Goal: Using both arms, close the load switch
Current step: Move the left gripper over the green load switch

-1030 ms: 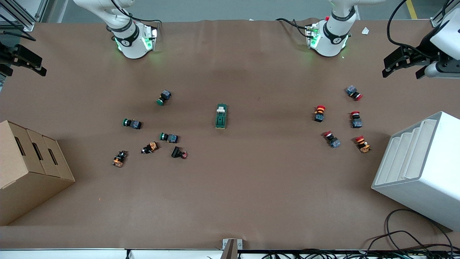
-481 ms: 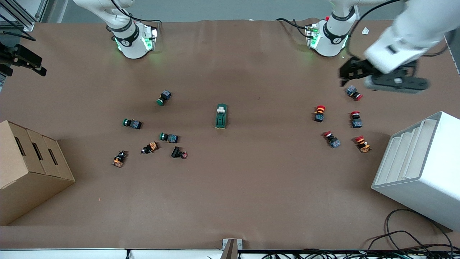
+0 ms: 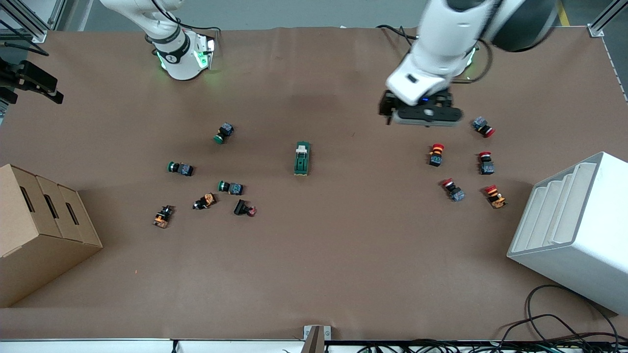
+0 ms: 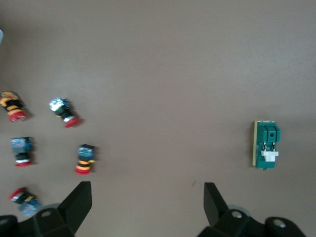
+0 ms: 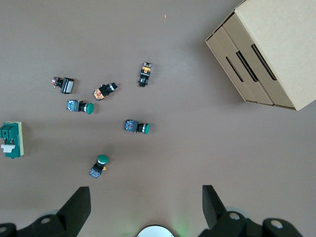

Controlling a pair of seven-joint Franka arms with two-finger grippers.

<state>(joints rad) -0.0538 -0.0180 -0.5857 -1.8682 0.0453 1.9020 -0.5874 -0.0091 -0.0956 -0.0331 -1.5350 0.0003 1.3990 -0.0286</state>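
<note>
On the brown paper-covered worktop [image 3: 314, 274], everything is placed here relative to the small dark-green rectangular load switch [image 3: 301, 158], which is lying flat near the middle. Nearest to the front camera, the big white foam block with stepped grooves [image 3: 571, 230] is standing toward the left arm's end of the worktop from the load switch, and the brown cardboard box with three slots [image 3: 41, 230] is sitting toward the right arm's end.

A little nearer to the camera than the load switch, the group of green-capped and orange push buttons [image 3: 206, 189] is lying toward the right arm's end, well apart from it. The group of red-capped push buttons [image 3: 463, 162] is lying toward the left arm's end, also well apart.

The load switch itself is resting alone, nothing is touching it. Its cream-white lever tab [image 3: 302, 146] is sitting at the end that is farther from the camera. In the left wrist view the load switch [image 4: 266, 144] is showing the tab clearly.

The left claw [image 3: 422, 112] is hanging in the air over bare worktop, between the load switch and the red-capped buttons. Its two black fingers [image 4: 74, 205] are standing wide apart and are holding nothing.

The right claw [image 5: 145, 210] is hanging high at the right arm's end, well apart from the load switch. Its fingers [image 5: 76, 207] are also spread wide and are empty.
</note>
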